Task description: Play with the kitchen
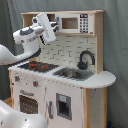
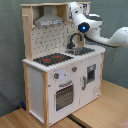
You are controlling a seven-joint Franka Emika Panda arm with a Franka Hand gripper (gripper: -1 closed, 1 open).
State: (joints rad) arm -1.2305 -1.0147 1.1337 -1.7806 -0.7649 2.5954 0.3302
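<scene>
The kitchen (image 1: 65,75) stands upright in the middle of both exterior views, pale wood with white panels, on a wooden floor (image 2: 100,112) in front of a grey-green curtain (image 1: 117,40). Its worktop carries a black hob (image 2: 52,59) with red rings, and beside it a sink (image 1: 72,74) with a black curved tap (image 1: 86,59) behind it. Below the hob sit knobs (image 2: 56,76) and an oven door (image 2: 64,96) with a dark grille window; a second door (image 2: 90,74) with a dark panel is under the sink. Up top, a grey hood (image 2: 49,19) hangs over the hob, and a white microwave (image 1: 75,23) with a dark keypad sits in the upper shelf. No writing or brand can be read anywhere on it.

The white arm (image 1: 27,41) comes in from the first exterior view's left and the second exterior view's right, its wrist raised to the upper shelf. The claw (image 1: 55,26) is up beside the microwave, at the shelf's front, above the worktop. It is pressed together; I cannot tell whether it touches the shelf
</scene>
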